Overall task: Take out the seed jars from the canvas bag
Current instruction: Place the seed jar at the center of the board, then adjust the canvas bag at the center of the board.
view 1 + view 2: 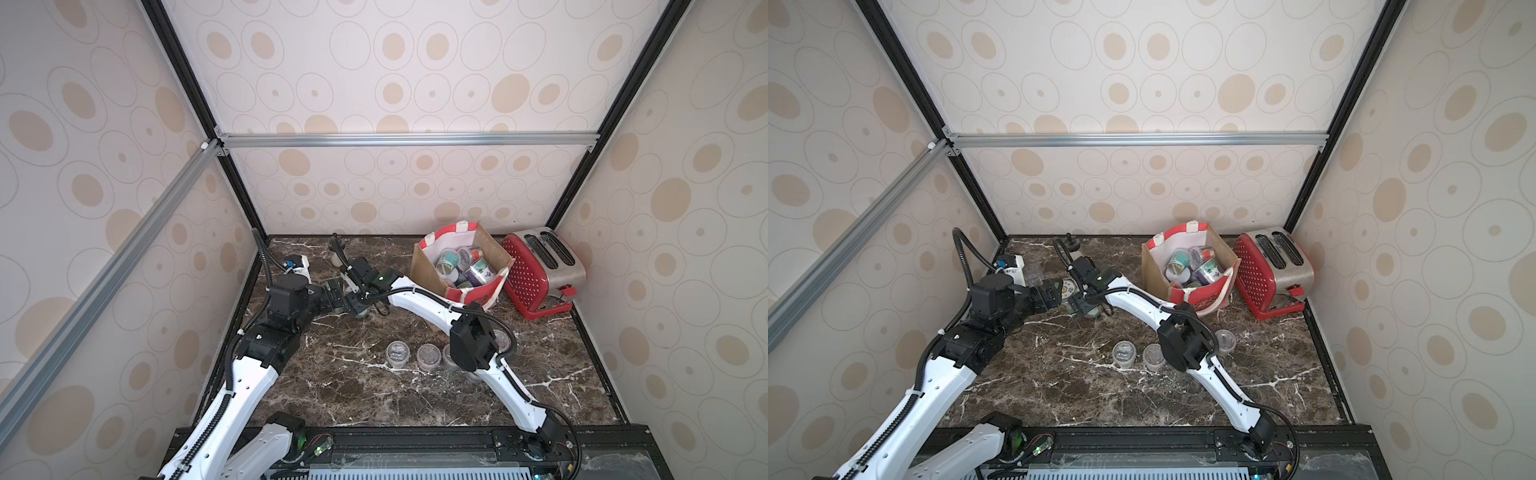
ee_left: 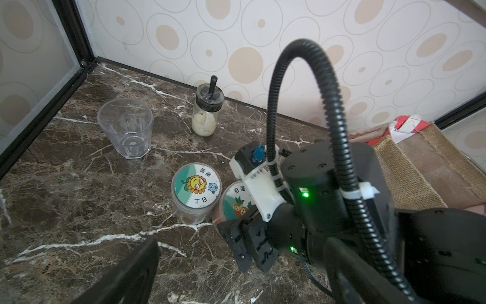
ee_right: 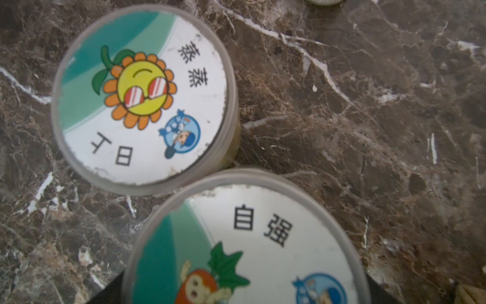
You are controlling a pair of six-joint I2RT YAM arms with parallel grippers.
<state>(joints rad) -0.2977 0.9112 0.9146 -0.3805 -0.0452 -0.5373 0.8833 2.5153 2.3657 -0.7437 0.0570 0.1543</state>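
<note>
R arm stretched across the counter (image 1: pixel 374 395), wrist bent down. R fingers (image 2: pixel 259 244) straddle an upright carrot-lid seed jar (image 3: pixel 244 250) (gripped or loose: can't tell). L arm folded, L fingers (image 2: pixel 131 273) wide, empty. More seed jars (image 1: pixel 461 266) in canvas bag (image 1: pixel 424 274).

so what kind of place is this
Most likely a robot test booth staged as a kitchen counter: wallpapered panels on an aluminium frame, a marble-look tabletop, and a red toaster beside the canvas bag.
</note>
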